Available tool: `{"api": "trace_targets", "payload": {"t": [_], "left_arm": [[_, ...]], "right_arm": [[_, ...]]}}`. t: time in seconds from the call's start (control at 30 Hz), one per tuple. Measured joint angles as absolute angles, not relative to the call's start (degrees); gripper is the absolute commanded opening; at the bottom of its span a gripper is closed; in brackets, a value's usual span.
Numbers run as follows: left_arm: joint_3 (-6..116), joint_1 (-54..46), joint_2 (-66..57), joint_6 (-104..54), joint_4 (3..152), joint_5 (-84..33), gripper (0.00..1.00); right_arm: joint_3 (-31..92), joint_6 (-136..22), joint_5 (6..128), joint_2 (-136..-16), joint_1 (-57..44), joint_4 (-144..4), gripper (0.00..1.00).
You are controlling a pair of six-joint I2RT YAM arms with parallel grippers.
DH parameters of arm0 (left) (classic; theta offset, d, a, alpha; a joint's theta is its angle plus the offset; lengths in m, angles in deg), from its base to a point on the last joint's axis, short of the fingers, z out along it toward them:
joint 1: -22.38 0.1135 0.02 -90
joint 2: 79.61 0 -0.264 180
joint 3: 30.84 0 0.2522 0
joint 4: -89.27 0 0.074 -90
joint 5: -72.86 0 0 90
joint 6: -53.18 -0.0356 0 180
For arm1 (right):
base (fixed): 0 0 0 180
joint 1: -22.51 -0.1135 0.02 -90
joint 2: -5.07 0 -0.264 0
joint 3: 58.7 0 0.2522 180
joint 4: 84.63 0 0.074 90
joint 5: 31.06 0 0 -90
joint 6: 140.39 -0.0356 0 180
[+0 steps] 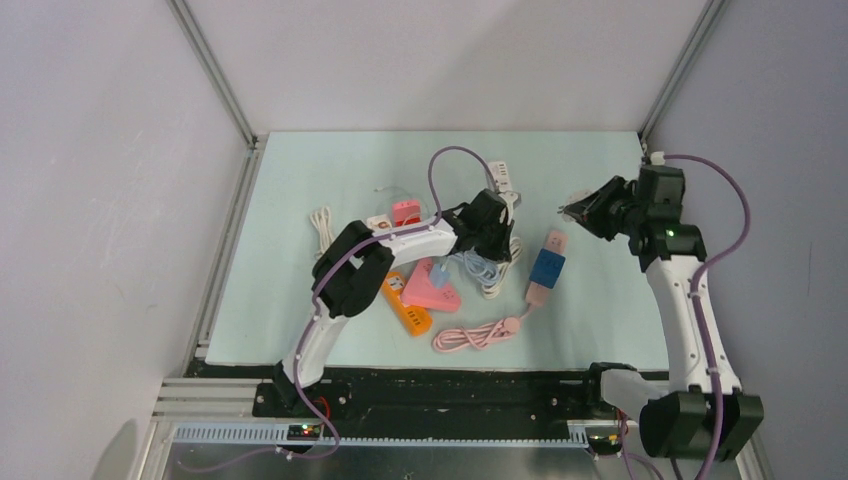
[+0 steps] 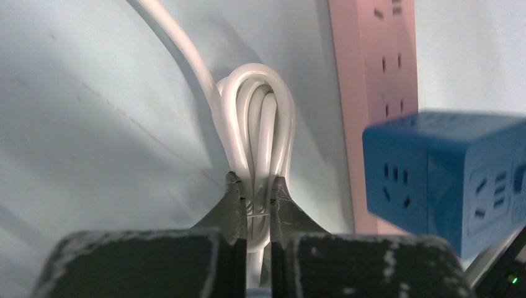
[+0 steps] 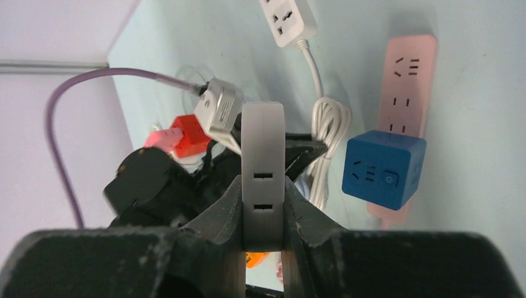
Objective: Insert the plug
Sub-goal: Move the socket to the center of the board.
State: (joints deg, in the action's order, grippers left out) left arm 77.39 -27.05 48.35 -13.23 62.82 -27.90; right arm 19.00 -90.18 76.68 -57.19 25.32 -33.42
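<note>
My left gripper [image 2: 255, 186] [image 1: 497, 232] is shut on a bundled white cable [image 2: 257, 118] lying on the mat at mid-table. The cable runs up to a white power strip [image 3: 288, 18] [image 1: 503, 177]. To its right, a blue cube socket [image 2: 434, 174] [image 3: 381, 167] [image 1: 547, 268] rests against a pink power strip [image 2: 372, 62] [image 3: 406, 81]. My right gripper [image 3: 263, 183] [image 1: 578, 212] hovers at the right, shut on a flat white piece [image 3: 263, 133] with two slots. It looks like the plug's body, but no pins show.
A pink triangular socket [image 1: 432, 287], an orange strip [image 1: 407, 303] and a red socket [image 1: 405, 211] lie left of centre. A pink coiled cable [image 1: 475, 335] sits near the front edge. Another white cable [image 1: 322, 222] lies at the left. Aluminium posts [image 1: 215, 70] frame the cell.
</note>
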Motion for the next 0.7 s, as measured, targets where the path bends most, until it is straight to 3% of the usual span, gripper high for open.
{"api": "trace_targets", "payload": {"t": [0.33, 0.47, 0.53, 0.67, 0.7], "left_arm": [[61.35, -28.71, 37.05, -20.39, 63.39, -31.27, 0.01], [56.89, -29.36, 33.71, -21.03, 63.46, -32.51, 0.09], [54.73, -29.52, 32.11, -21.07, 63.83, -33.19, 0.17], [49.18, -29.87, 28.14, -21.68, 65.36, -34.11, 0.52], [48.13, -30.00, 27.30, -21.71, 65.58, -34.33, 0.57]], "right_arm": [[19.66, -89.13, 74.51, -71.28, 18.94, -36.37, 0.00], [22.10, -86.79, 74.38, -79.48, 16.99, -37.07, 0.00], [24.14, -85.31, 74.34, -83.70, 15.66, -36.94, 0.00], [29.19, -82.92, 73.16, -89.86, 12.73, -36.61, 0.00], [30.74, -82.49, 72.65, -91.11, 11.96, -36.33, 0.00]]}}
